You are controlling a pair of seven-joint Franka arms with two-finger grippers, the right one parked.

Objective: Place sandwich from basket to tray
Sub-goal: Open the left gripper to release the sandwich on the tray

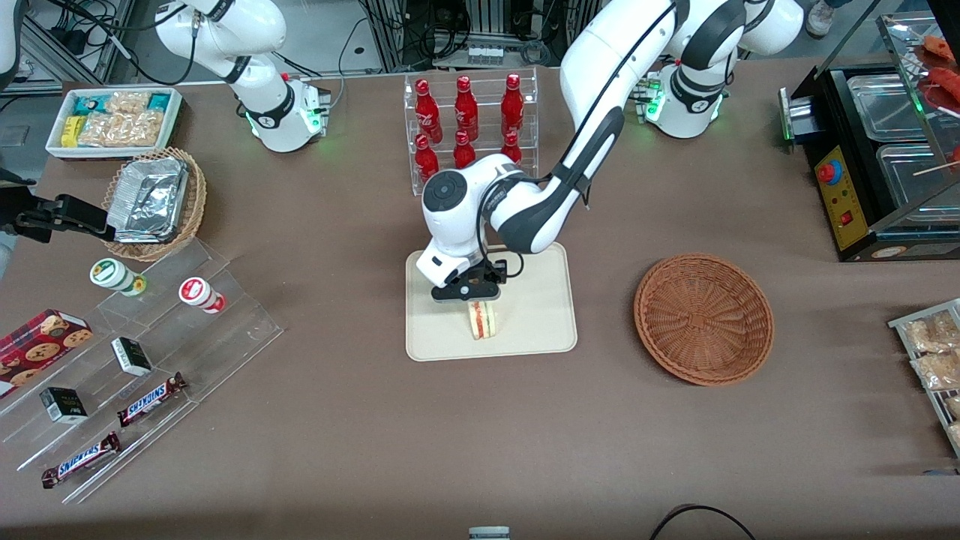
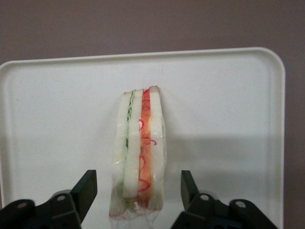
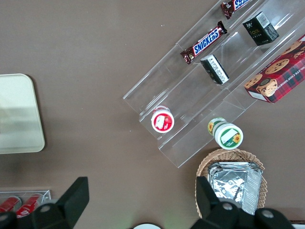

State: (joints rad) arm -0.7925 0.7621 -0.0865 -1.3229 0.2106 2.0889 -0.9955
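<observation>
The sandwich (image 1: 481, 321) stands on its edge on the cream tray (image 1: 540, 330), near the tray's middle. In the left wrist view the wrapped sandwich (image 2: 138, 143) shows its green and red filling layers, resting on the tray (image 2: 228, 95). My gripper (image 1: 480, 300) hangs just above the sandwich, open. Its black fingers (image 2: 86, 191) stand either side of the sandwich with a gap on each side, so my gripper (image 2: 138, 183) touches nothing. The reddish-brown wicker basket (image 1: 703, 317) sits beside the tray toward the working arm's end, with nothing in it.
A clear rack of red bottles (image 1: 469, 120) stands farther from the front camera than the tray. Acrylic steps with snacks (image 1: 150, 337), a tan basket with a foil container (image 1: 154, 202) and a white snack box (image 1: 112, 120) lie toward the parked arm's end. A black warmer (image 1: 877, 150) is at the working arm's end.
</observation>
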